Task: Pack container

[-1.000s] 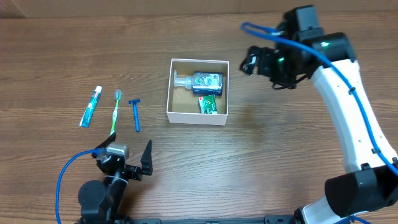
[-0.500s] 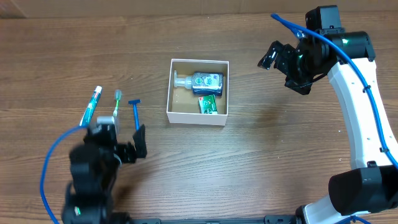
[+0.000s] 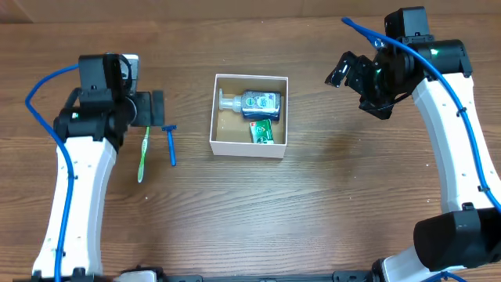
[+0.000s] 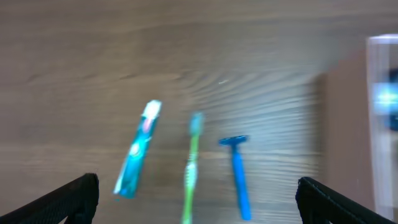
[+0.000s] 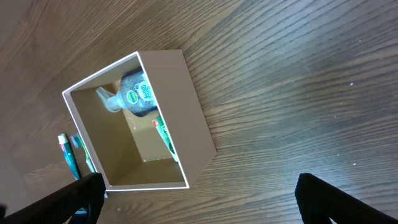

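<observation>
The container (image 3: 247, 147), a square white box with a brown inside, sits mid-table and holds a soap pump bottle (image 3: 254, 103) and a green packet (image 3: 262, 132). It also shows in the right wrist view (image 5: 194, 124). To its left lie a green toothbrush (image 3: 142, 155) and a blue razor (image 3: 171, 146). A blue toothpaste tube (image 4: 137, 149) shows in the left wrist view, with the toothbrush (image 4: 193, 155) and razor (image 4: 237, 171). My left gripper (image 3: 149, 110) hovers open and empty above these toiletries. My right gripper (image 3: 348, 70) is open and empty, raised to the right of the container.
The table is brown wood. The left arm covers the toothpaste tube in the overhead view. Blue cables loop off both arms.
My left arm has swung up from the table's front edge to above the toiletries. My right arm drew back right from the container, then stayed still.
</observation>
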